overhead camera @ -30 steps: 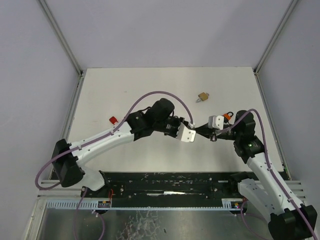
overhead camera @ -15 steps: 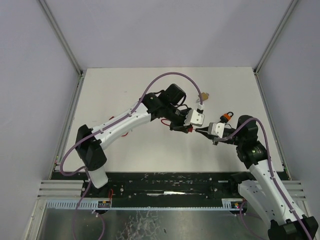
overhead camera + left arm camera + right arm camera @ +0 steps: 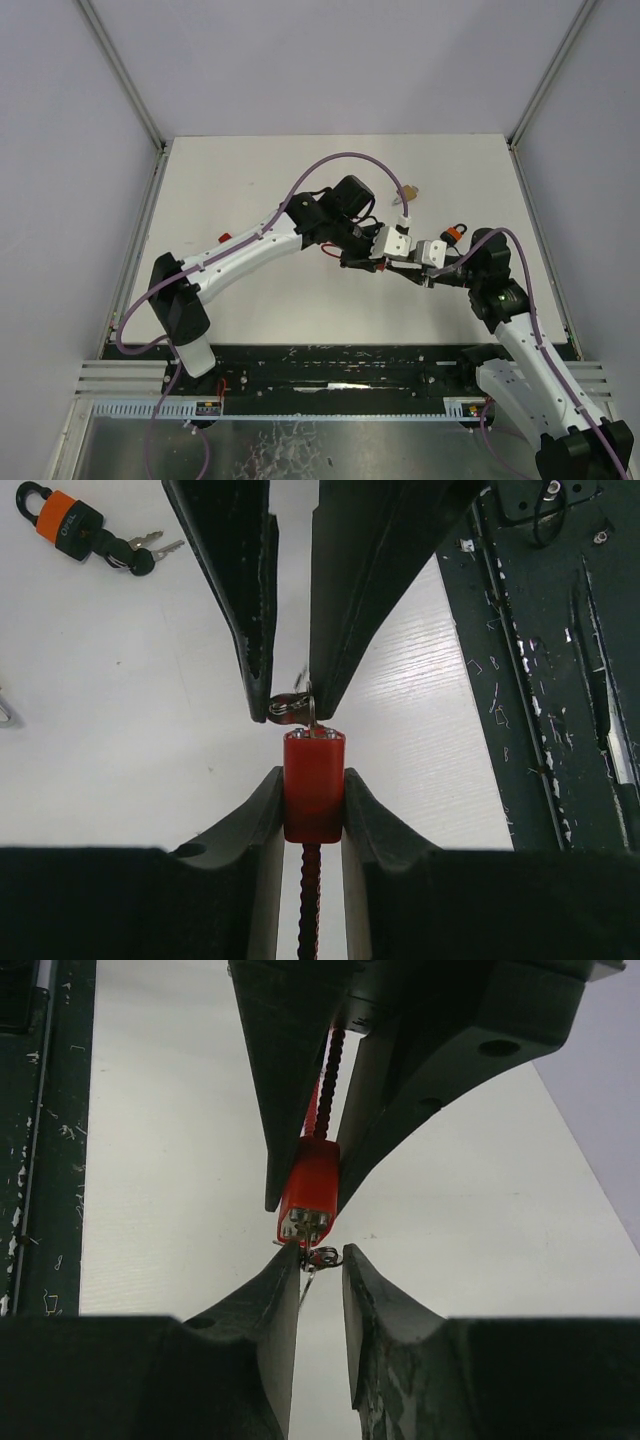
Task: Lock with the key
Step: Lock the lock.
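Grey walls are seen around a white table (image 3: 250, 180), above whose middle the two arms are set tip to tip. A red lock (image 3: 313, 800) is clamped across its body by the left pincer (image 3: 312, 776), keyway end turned toward the other arm, with a red and black cable trailing back between the fingers. A key (image 3: 287, 708) is seated in that end, and its head is flanked by the right pincer (image 3: 322, 1254), whose jaws are seen a little apart; whether the head is pressed by them cannot be told. An orange padlock (image 3: 68, 522) is seen lying at about 2 o'clock of the meeting point and a brass padlock (image 3: 405, 192) at 12 o'clock, neither touched. The turning of the key is judged to be the step in hand. For the next move the head would need to be pinched squarely and rotated about the blade's axis while the lock body is held firm, so that nothing is bent or pulled out
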